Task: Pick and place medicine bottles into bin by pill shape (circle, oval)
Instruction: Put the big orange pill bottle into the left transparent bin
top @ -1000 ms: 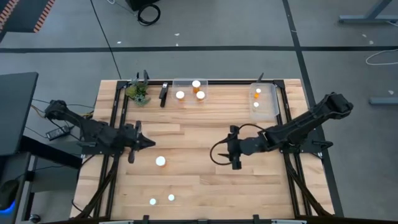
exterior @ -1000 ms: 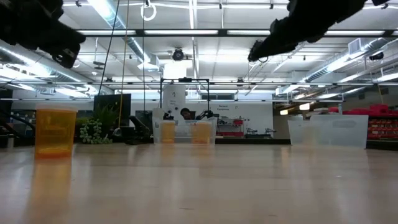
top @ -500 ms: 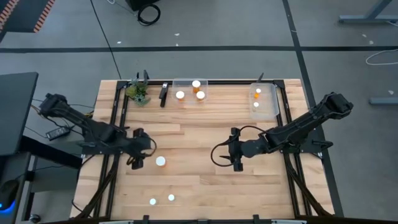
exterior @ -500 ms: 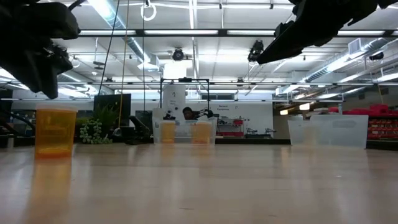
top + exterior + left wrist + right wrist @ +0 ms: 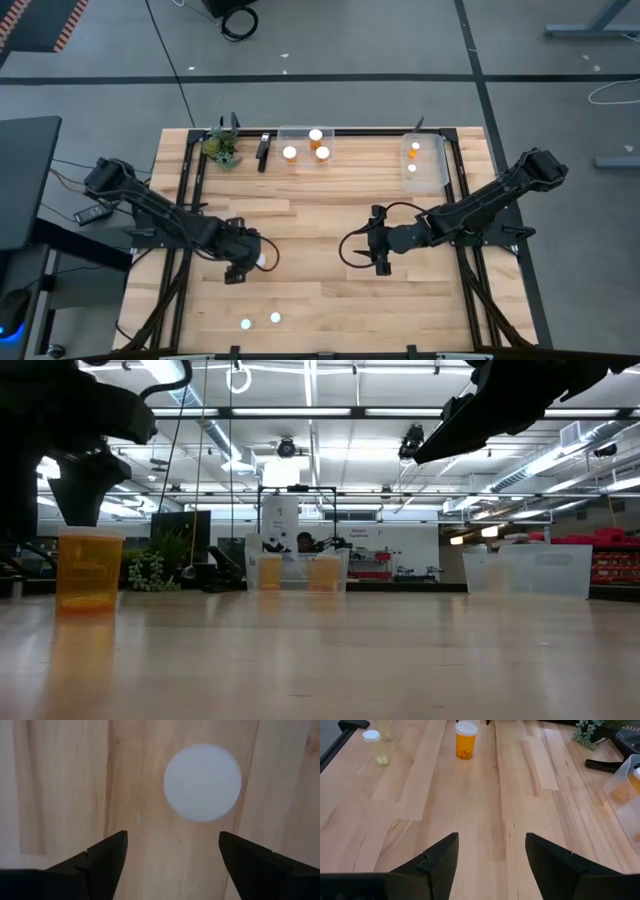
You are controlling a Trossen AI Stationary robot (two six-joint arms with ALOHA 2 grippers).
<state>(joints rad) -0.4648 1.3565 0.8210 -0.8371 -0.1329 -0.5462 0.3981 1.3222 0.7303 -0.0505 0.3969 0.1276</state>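
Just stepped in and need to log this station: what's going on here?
Two dark arms are sorting small orange medicine bottles with round white caps into clear plastic bins at the far edge of the wooden table. The left gripper hangs open directly above one bottle, not gripping it. The right gripper waits open over bare table near the middle. Three bottles sit in the left bin and two in the right bin; two small ones wait near the front edge.

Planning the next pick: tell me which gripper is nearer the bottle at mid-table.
Left. The left gripper hangs open right over the bottle; the right gripper waits well off to its side.
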